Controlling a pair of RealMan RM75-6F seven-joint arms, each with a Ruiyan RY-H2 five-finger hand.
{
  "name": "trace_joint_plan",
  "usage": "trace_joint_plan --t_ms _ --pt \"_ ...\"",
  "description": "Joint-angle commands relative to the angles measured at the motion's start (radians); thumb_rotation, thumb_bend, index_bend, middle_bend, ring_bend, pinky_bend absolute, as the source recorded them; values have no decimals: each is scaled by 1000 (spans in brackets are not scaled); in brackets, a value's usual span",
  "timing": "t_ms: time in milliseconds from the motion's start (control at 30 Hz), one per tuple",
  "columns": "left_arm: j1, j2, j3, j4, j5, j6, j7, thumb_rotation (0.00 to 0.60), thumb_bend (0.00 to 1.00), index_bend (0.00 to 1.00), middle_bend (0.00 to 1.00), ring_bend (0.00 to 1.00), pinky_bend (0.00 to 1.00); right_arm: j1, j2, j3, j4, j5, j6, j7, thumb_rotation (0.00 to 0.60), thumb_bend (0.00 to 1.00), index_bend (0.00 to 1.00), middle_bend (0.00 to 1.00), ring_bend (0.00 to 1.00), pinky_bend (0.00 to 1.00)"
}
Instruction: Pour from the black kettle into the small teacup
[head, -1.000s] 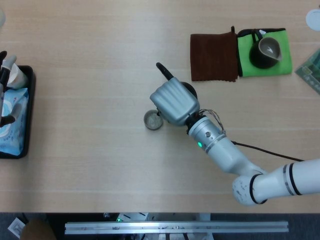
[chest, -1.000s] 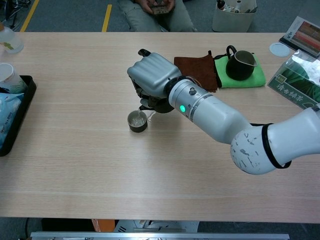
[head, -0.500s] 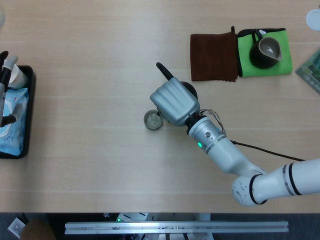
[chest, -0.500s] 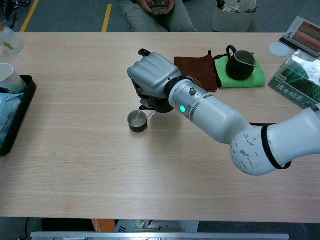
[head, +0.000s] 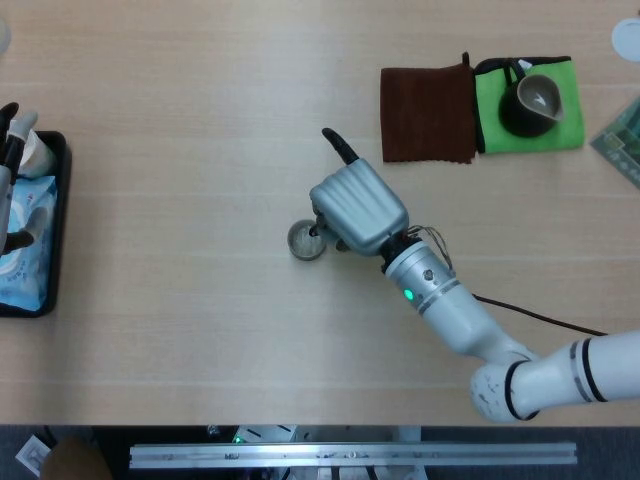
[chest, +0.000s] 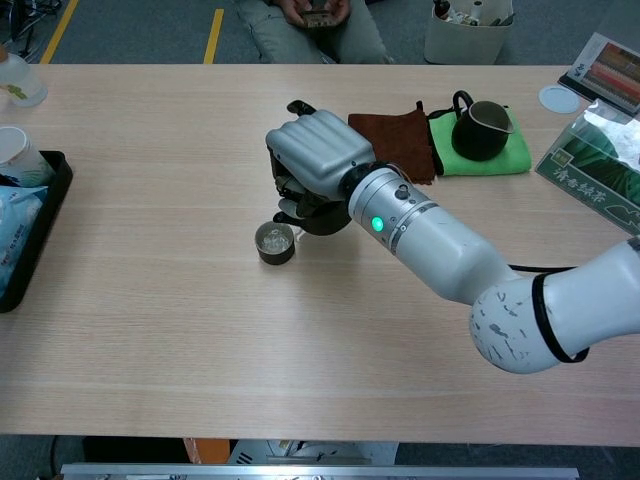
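The right hand (chest: 315, 155) grips the black kettle (chest: 318, 213) just at three o'clock of the small teacup (head: 307, 240) near the table's (head: 180, 330) middle, while the left hand (head: 12, 135), at nine o'clock by the black tray (head: 55, 220), is too cropped to judge.

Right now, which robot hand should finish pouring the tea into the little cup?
The right hand. It already holds the black kettle beside the small teacup. The left hand is far off at the table's edge, over the black tray.
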Motion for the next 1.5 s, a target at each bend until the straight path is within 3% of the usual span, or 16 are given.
trace_joint_plan --t_ms 33,333,767,1500 --pt "-1 0 0 -1 2 0 1 600 295 0 41 0 43 -33 -13 -2 12 -35 21 57 592 282 1000 989 927 46" --pt "-1 0 0 -2 4 -3 8 600 295 0 41 0 43 -110 -18 4 20 -99 48 212 592 280 1000 985 927 46" --pt "-3 -5 0 6 18 -10 -4 600 295 0 42 0 43 -225 101 -31 -37 -132 30 363 591 280 1000 973 926 46" --pt "5 -22 3 7 44 3 -14 600 295 0 43 0 43 -342 189 -89 28 -175 -24 473 591 280 1000 931 885 46"
